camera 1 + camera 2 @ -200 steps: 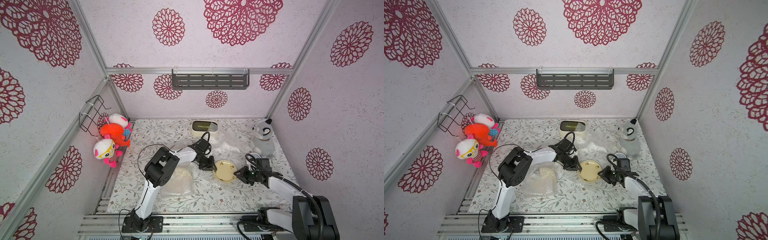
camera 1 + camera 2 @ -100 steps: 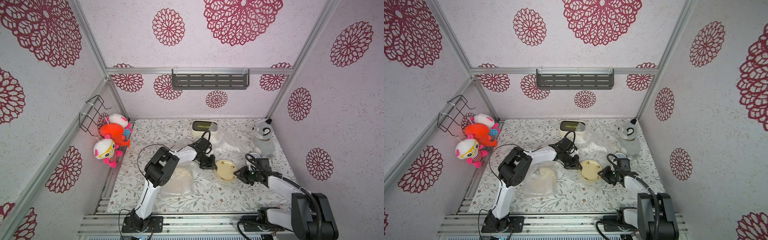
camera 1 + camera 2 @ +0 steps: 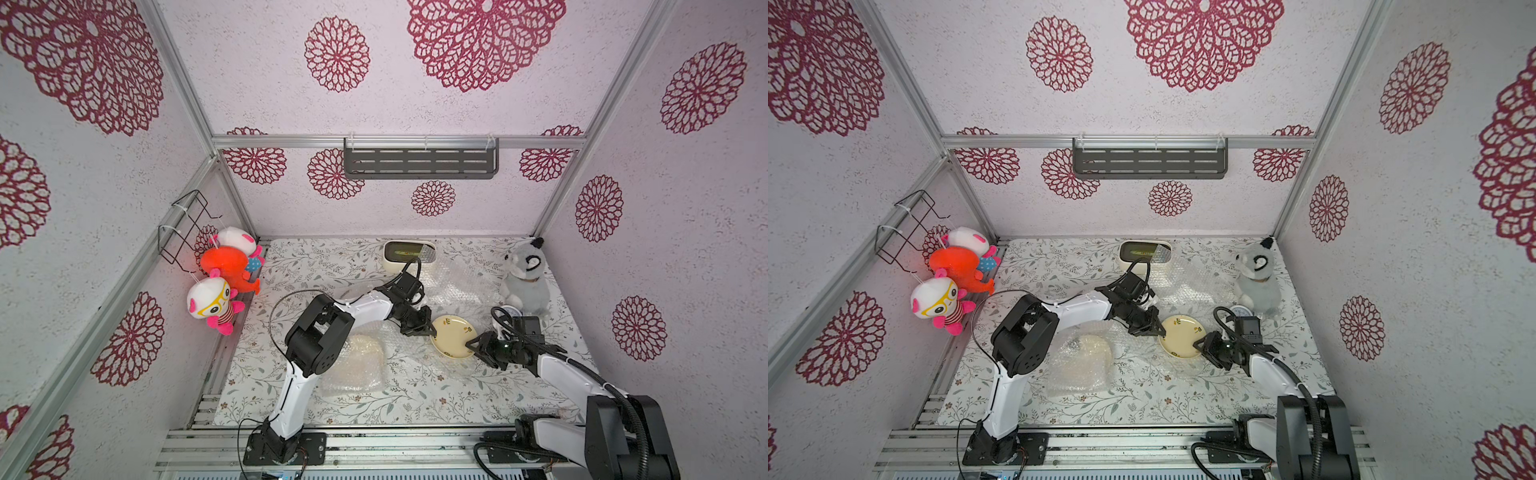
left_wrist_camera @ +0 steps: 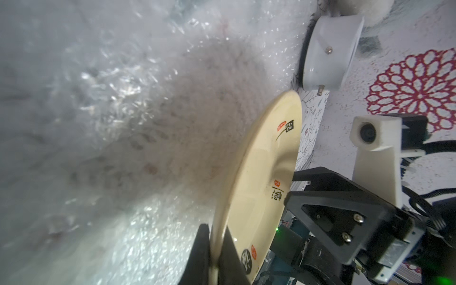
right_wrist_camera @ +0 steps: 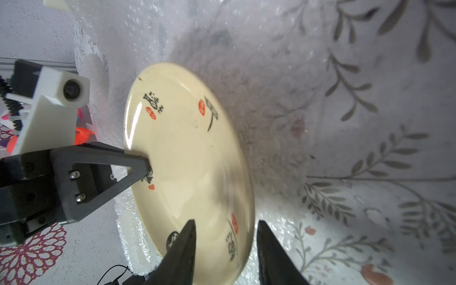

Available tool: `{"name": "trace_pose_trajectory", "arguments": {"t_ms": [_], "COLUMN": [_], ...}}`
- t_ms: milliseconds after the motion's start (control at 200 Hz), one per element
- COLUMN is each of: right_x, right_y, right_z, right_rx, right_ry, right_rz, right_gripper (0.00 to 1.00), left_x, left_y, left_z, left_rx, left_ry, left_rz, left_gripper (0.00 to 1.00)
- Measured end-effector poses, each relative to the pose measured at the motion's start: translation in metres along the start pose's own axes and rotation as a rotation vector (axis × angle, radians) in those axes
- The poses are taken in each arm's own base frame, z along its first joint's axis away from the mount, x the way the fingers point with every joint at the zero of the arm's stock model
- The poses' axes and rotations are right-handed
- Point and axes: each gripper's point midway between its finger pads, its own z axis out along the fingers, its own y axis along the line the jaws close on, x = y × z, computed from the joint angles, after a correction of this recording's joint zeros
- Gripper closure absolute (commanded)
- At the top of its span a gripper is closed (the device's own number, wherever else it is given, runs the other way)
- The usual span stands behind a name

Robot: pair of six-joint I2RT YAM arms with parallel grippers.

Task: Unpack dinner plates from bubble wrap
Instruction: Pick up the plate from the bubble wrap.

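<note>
Clamping the cream plate (image 3: 453, 338) are the left fingers (image 4: 202, 254); right fingers (image 5: 182, 254) straddle its rim, apart.

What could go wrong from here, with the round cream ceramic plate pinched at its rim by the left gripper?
The left gripper is shut on only a narrow strip of rim of the round cream ceramic plate, which could pivot or slip out.
The right gripper stands open astride the opposite rim; a sideways move could knock the plate loose.
The small white round clock sits close beside the right gripper; retreating might bump it.
</note>
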Motion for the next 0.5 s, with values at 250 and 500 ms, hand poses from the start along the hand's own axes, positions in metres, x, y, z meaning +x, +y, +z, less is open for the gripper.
{"name": "trace_pose_trajectory", "arguments": {"t_ms": [250, 500], "right_x": [-0.009, -0.015], "right_y": [0.011, 0.019], "right_z": [-0.003, -0.007], "right_rx": [-0.023, -0.040], "right_ry": [-0.017, -0.039], "right_rz": [-0.002, 0.012], "right_gripper": [0.60, 0.73], "left_x": [-0.002, -0.004], "left_y": [-0.014, -0.017], "left_z": [-0.008, -0.010], "left_rx": [0.032, 0.046], "left_ry": [-0.015, -0.021], "left_rz": [0.019, 0.022], "left_gripper": [0.98, 0.98]}}
